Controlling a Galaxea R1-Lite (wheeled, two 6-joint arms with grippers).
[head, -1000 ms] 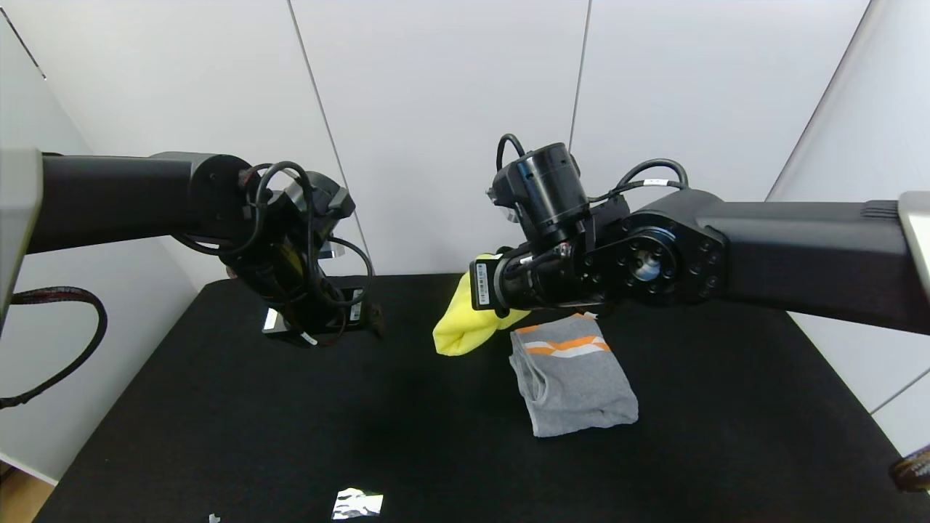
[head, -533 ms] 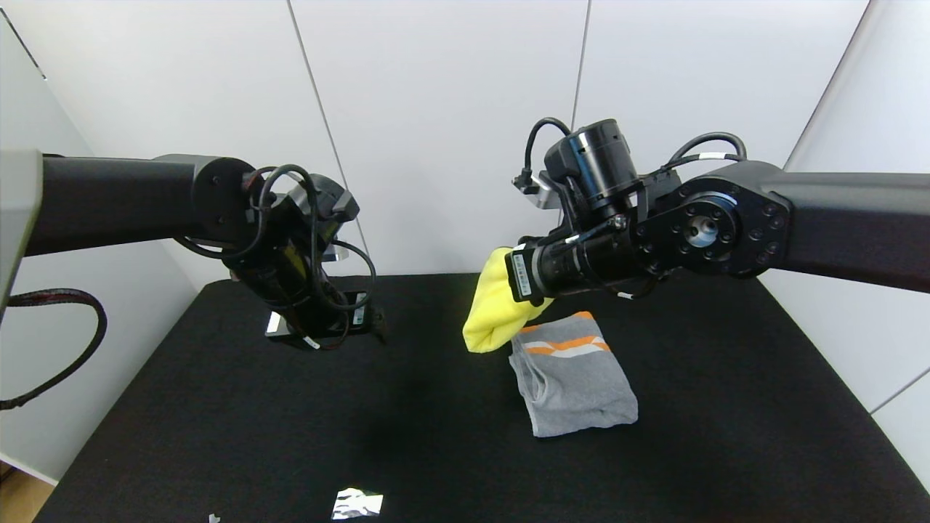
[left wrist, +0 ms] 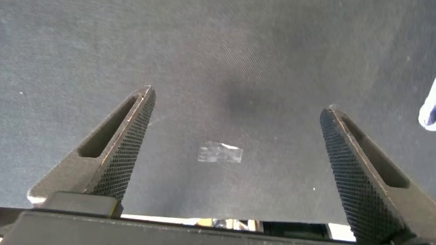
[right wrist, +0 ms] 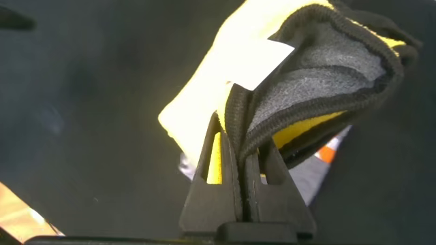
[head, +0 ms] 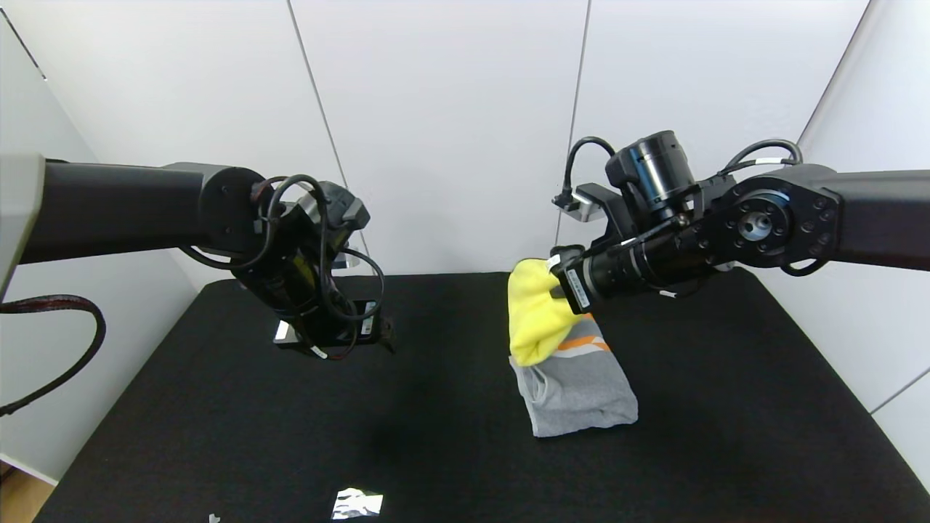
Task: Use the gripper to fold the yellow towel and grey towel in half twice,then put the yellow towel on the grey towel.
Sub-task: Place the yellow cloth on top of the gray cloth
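The yellow towel point(head: 535, 319) hangs over the grey towel's point(head: 577, 388) far end, on the table point(head: 218, 436)

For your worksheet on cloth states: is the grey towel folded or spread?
Folded: the grey towel lies as a compact layered bundle on the table.

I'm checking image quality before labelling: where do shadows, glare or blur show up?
Head view: a soft shadow darkens the table; a foil scrap glints. Left wrist view: a dim shadow patch on the cloth between the open left gripper fingers. Right wrist view: the right gripper and yellow towel are sharp, the background blurred.
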